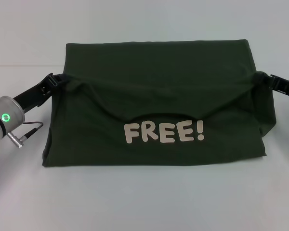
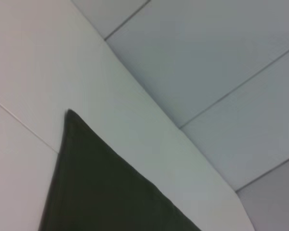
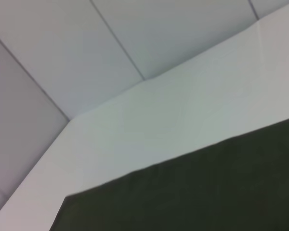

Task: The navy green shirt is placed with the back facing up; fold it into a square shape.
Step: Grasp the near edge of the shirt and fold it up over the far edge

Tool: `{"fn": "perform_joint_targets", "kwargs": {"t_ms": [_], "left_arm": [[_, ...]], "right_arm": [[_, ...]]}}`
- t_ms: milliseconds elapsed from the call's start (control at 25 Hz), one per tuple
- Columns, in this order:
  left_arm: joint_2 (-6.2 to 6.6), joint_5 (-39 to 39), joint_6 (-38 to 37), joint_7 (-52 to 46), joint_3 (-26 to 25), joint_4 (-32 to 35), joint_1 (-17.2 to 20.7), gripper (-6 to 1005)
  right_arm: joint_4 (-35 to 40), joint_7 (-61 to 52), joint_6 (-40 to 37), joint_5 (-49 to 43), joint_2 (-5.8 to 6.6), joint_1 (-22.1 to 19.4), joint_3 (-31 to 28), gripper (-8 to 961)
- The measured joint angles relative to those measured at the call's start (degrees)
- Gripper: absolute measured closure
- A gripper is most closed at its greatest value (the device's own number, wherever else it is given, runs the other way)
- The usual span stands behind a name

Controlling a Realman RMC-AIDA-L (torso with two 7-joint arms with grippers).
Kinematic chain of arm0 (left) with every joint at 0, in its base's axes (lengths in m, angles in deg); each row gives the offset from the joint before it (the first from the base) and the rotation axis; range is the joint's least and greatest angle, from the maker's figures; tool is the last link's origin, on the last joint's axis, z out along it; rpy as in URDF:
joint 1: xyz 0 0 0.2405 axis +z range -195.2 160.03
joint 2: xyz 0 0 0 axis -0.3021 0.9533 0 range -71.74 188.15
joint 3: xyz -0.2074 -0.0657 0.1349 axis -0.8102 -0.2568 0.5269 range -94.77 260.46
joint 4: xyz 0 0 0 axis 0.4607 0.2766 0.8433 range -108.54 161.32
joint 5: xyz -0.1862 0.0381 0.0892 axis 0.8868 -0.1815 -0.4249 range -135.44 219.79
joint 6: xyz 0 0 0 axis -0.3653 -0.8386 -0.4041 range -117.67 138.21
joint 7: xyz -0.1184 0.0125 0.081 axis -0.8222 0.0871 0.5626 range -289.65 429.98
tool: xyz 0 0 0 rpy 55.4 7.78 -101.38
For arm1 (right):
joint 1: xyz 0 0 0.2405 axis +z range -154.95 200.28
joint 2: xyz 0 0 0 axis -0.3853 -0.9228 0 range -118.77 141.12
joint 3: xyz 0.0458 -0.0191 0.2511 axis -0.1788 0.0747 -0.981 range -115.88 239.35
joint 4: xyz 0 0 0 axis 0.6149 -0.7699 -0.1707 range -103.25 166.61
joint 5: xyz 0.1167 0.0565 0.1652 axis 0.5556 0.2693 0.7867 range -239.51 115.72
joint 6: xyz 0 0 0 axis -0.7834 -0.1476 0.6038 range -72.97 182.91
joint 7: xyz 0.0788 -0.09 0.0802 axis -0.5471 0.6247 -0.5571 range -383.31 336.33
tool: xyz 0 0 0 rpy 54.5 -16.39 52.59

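Observation:
The navy green shirt (image 1: 159,82) lies across the white table, its near part turned over so that the pale "FREE!" lettering (image 1: 164,132) faces up. My left gripper (image 1: 61,79) is shut on a bunched pinch of cloth at the shirt's left edge. At the right edge my right gripper (image 1: 261,78) pinches the cloth the same way. The fabric sags in a shallow curve between the two pinches. A corner of the shirt (image 2: 96,183) shows in the left wrist view, and a straight edge of the shirt (image 3: 207,187) in the right wrist view.
The white table (image 1: 144,202) stretches around the shirt on all sides. Its far edge (image 2: 149,96) and a corner (image 3: 70,122) show in the wrist views, with grey floor tiles (image 2: 221,57) beyond.

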Motion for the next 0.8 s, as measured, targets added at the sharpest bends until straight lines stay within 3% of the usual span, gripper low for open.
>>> {"fn": "perform_joint_targets", "kwargs": {"t_ms": [240,480,800], "left_arm": [[-1.39,4.8,1.9,6.5,0.2,-1.4,0.0,975],[-1.74,7.7,2.9,11.9,-0.1,-4.0,-0.6,945],[-1.77,10.8,4.1,12.9,-0.1,-5.4,-0.1,630]], "right_arm": [[0.0,2.6,2.0,3.8,-0.86,-0.3,0.1,932],[0.0,2.5,2.2,4.0,-0.87,-0.4,0.5,781],[-0.6,2.0,1.6,4.0,-0.43,-0.8,0.5,478]]}}
